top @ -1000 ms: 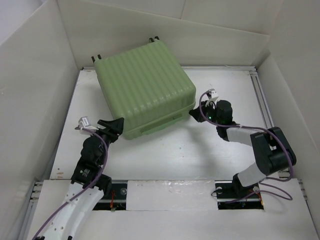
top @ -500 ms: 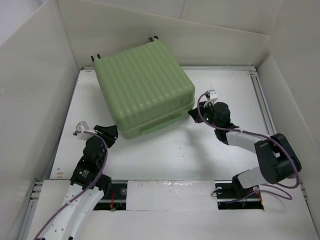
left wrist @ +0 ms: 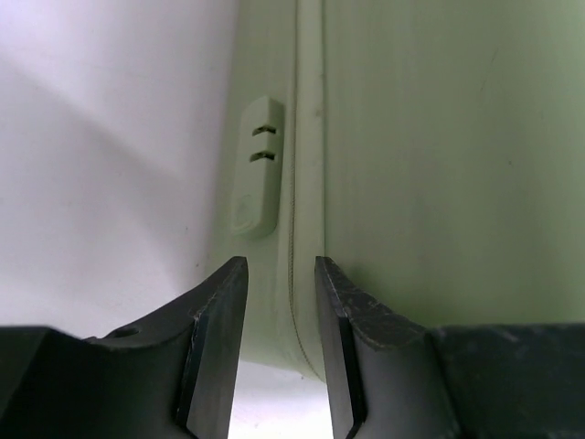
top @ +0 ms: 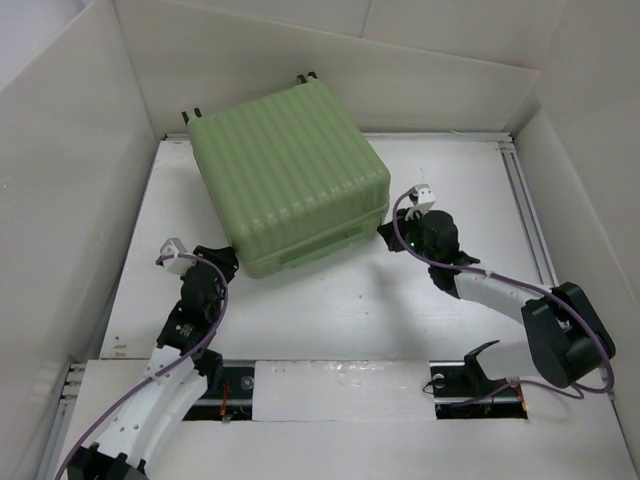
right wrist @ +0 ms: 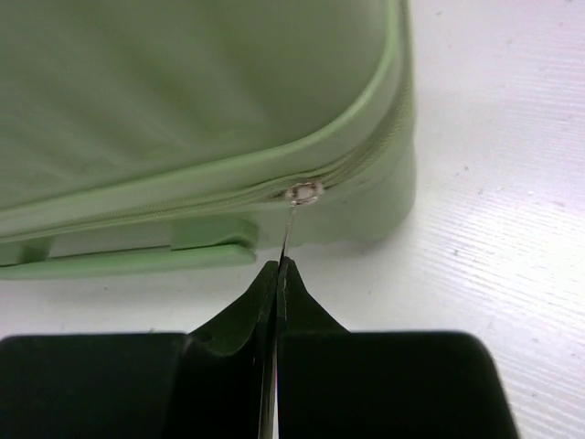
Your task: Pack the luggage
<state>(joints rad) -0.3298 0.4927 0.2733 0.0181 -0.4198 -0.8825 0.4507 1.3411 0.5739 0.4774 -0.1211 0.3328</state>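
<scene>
The luggage (top: 285,170) is a large pale green ribbed suitcase, closed, lying flat at the back left of the table. My right gripper (top: 388,232) is at its front right corner. In the right wrist view the right gripper (right wrist: 281,263) is shut on the thin metal zipper pull (right wrist: 289,229), which hangs from the slider (right wrist: 304,192) on the suitcase's zip line. My left gripper (top: 220,260) is at the front left corner. In the left wrist view the left gripper (left wrist: 279,267) is open a narrow way, and the suitcase's seam (left wrist: 297,183) runs beyond the gap.
White walls box in the table (top: 400,300) on the left, back and right. A metal rail (top: 530,220) runs along the right edge. The suitcase's small wheels (top: 308,78) point to the back wall. A pale green lock (left wrist: 256,169) sits on the suitcase side.
My left gripper drew back a little from the suitcase's front left corner and turned. My right arm's elbow swung down and right while its gripper stayed at the front right corner.
</scene>
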